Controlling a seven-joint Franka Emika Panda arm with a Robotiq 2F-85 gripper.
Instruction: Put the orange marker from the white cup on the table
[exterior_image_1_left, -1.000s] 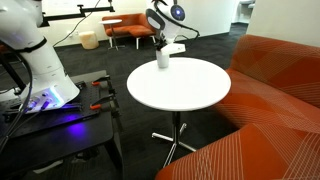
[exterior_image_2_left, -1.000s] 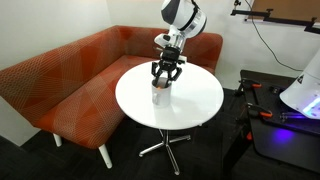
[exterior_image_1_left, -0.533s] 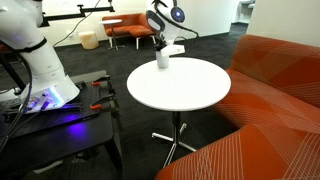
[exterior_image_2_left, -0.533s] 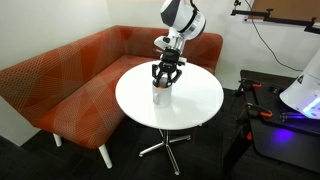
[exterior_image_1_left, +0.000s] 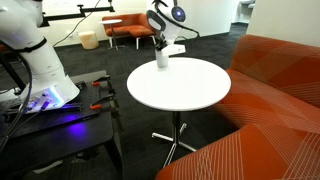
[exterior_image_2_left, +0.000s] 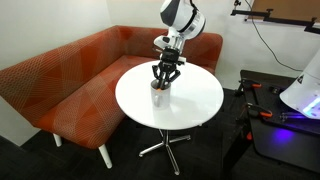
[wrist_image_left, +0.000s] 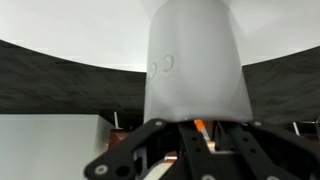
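The white cup (exterior_image_1_left: 162, 60) stands near the edge of the round white table (exterior_image_1_left: 185, 90); both exterior views show it (exterior_image_2_left: 159, 97) on the table (exterior_image_2_left: 195, 105). My gripper (exterior_image_2_left: 163, 82) leans at a slant over the cup with its fingers drawn in at the cup's mouth. In the wrist view the cup (wrist_image_left: 195, 60) fills the middle. The orange marker (wrist_image_left: 201, 126) shows as a short orange tip at the cup's rim, pinched between the two black fingers of the gripper (wrist_image_left: 200, 130). The rest of the marker is hidden inside the cup.
An orange sofa (exterior_image_2_left: 70, 80) curves round the table and also shows up close (exterior_image_1_left: 270, 110). A dark low bench with cables and the robot base (exterior_image_1_left: 45, 100) stands beside the table. Dark carpet lies below.
The gripper's fingers have drawn closer together over the cup's mouth. The cup and the arm stay in the same place.
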